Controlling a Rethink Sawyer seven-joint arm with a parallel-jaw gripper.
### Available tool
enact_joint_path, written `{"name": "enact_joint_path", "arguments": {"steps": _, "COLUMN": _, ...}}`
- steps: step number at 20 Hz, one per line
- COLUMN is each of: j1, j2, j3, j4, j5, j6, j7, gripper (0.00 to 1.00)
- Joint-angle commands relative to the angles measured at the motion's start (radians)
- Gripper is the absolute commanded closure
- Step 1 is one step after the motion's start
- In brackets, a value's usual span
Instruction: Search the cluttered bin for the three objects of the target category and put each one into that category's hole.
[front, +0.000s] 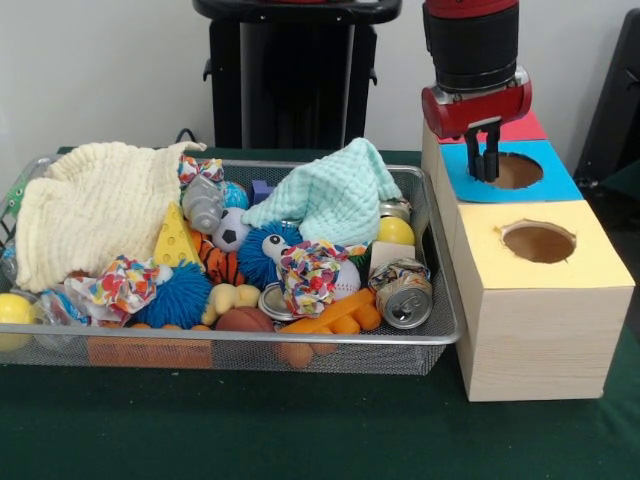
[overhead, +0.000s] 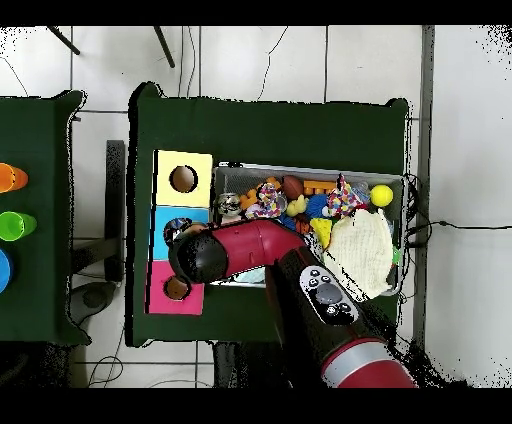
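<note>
From the front, the red and black gripper (front: 486, 160) hangs over the round blue-surround hole (front: 516, 171) of the pale wooden box (front: 540, 330), fingers close together, seemingly empty. One wrinkly clear plastic bottle (front: 204, 205) lies in the silver wire-mesh bin (front: 250, 352). From overhead, the arm covers the blue hole (overhead: 172, 231).

Silver wire-mesh bin (front: 440, 330), pale wooden box (front: 540, 340), shiny aluminium can (front: 404, 294).
</note>
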Motion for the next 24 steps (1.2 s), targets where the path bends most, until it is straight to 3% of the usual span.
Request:
{"name": "enact_joint_path", "arguments": {"steps": 1, "j1": -0.151, "j2": -0.126, "j3": -0.08, "j4": -0.022, "j5": 0.031, "j6": 0.196, "j7": 0.0, "gripper": 1.0}}
{"name": "enact_joint_path", "arguments": {"steps": 8, "j1": -0.201, "j2": -0.117, "j3": -0.023, "j4": 0.002, "j5": 0.065, "j6": 0.21, "j7": -0.015, "gripper": 1.0}}
{"name": "enact_joint_path", "arguments": {"steps": 18, "j1": -0.204, "j2": -0.108, "j3": -0.006, "j4": 0.002, "j5": 0.017, "j6": 0.157, "j7": 0.002, "gripper": 1.0}}
{"name": "enact_joint_path", "arguments": {"steps": 19, "j1": -0.206, "j2": -0.107, "j3": -0.003, "j4": 0.005, "j5": 0.011, "j6": 0.146, "j7": -0.001, "gripper": 0.0}}
{"name": "enact_joint_path", "arguments": {"steps": 24, "j1": -0.194, "j2": -0.094, "j3": -0.029, "j4": -0.037, "j5": -0.017, "j6": 0.162, "j7": -0.006, "gripper": 0.0}}
